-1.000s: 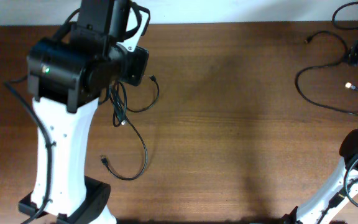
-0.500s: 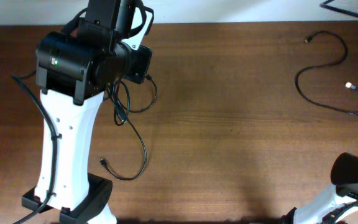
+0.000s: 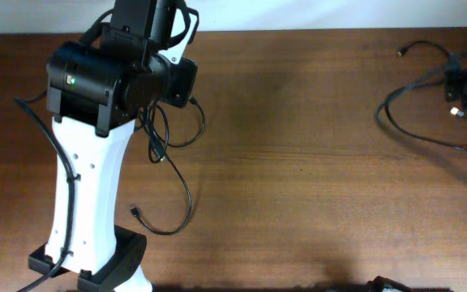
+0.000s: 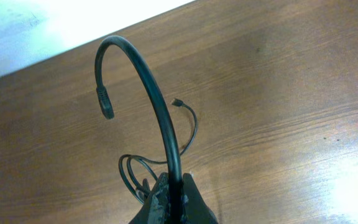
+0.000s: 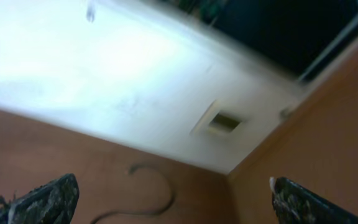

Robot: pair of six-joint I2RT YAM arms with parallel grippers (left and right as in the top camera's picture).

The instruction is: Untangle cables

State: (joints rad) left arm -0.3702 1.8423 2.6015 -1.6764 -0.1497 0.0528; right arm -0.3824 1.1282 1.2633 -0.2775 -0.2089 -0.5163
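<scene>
A black cable lies in loops on the wooden table by my left arm, with one plug end near the front. My left gripper is shut on a stretch of this cable, which arches up and ends in a plug. More of its loops lie on the table below. A second black cable with a white-tipped plug lies at the far right. My right gripper is open wide and empty above that cable. It shows blurred in the overhead view.
The table's back edge meets a white wall. My left arm's white base stands at the front left. The right wrist view is blurred and shows a wall corner.
My right arm has swung from the front right corner up to the far right, over the second cable. My left arm shifted slightly a second ago and has since held still with its cable.
</scene>
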